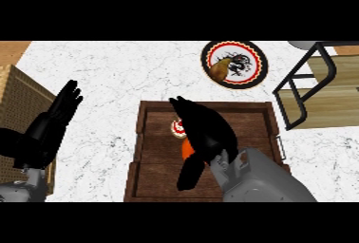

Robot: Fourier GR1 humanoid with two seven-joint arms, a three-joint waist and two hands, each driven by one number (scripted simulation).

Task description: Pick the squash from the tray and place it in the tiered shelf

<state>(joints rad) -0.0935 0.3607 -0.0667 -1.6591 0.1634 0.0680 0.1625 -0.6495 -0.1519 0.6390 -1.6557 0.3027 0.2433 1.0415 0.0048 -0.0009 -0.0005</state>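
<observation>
Two black hands show over the white marbled counter top [112,71], and only one of them is near the work. The robot's right hand [210,133] hangs over the dark brown wooden tray [151,107], its fingers [184,108] stretched out long and close together toward the tray's far left corner, the thumb [188,176] spread well away and pointing back down toward the near edge. In the crook between fingers and thumb sits the orange squash [186,149], still inside the tray, a little left of its middle. Only a small patch of its skin peeks out from under the palm, so I cannot tell which way its long axis runs or where its stem end points. Whether the hand is actually touching it is also hidden. Just beyond that patch, by the fingers, lies a small rounded red-and-white piece [177,127]; I cannot say whether it belongs to the squash. The left hand [52,123] rests at the left edge, fingers straight and up, holding nothing, in front of a tan woven block [14,104]. Off to the right, close beside the tray, stands the tiered shelf of black metal frame and pale wooden boards [301,90]. Beyond the tray sits a round plate with a red rim and black-and-white pattern [256,52], carrying a brownish lump [219,70].
</observation>
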